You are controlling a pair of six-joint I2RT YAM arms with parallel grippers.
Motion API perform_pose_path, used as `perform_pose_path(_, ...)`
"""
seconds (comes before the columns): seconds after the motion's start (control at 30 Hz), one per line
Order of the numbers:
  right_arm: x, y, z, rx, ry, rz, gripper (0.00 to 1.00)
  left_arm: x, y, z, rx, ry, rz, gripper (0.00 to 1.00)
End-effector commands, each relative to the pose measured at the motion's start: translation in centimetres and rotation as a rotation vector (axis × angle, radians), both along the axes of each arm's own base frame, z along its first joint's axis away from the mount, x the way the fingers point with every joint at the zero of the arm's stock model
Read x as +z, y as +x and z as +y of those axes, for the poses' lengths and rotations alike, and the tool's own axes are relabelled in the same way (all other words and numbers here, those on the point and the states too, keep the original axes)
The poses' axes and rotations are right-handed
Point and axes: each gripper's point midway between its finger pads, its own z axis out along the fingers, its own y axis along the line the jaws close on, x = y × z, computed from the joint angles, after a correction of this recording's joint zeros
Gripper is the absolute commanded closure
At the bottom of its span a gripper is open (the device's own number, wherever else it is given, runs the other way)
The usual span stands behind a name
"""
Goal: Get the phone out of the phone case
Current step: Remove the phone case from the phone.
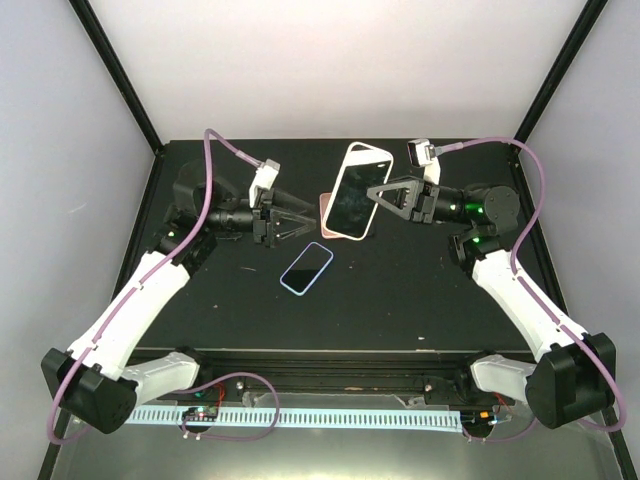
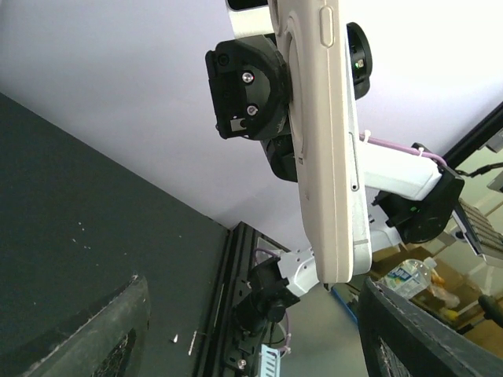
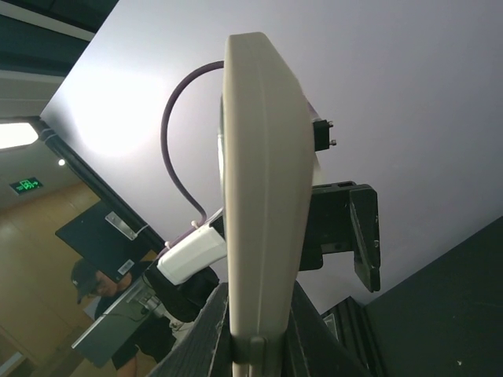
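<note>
Centre of the overhead frame: the right gripper is clamped on the right edge of the white phone case, which it holds clear of the table. The case's long axis runs top to bottom with a slight lean. We take the dark face inside it for the phone, seated. Just left of the case's lower end, the left gripper gapes wide and empty, pointing right at it. We judge it the free hand for the pull.
</note>
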Motion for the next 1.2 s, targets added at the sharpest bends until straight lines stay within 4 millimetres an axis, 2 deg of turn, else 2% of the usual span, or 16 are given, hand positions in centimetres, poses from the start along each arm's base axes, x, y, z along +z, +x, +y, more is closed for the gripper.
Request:
perform_pose_path(0.0, 2.1, -0.5, -0.7, -0.046, 0.048, -0.077, 0.99, 2.0, -0.4, -0.2, 0.005, -0.018, -0.066, 0.27)
perform_pose_path(0.8, 1.8, -0.1, -0.5, -0.046, 0.052, -0.061, 0.99, 2.0, -0.6, -1.2, -0.011, -0.018, -0.074, 0.29)
perform_pose_path(1.17, 1.8, -0.3, -0.2, -0.033, 0.055, -0.064, 0.99, 1.4, 0.0, -1.4, 0.004, -0.007, -0.058, 0.29)
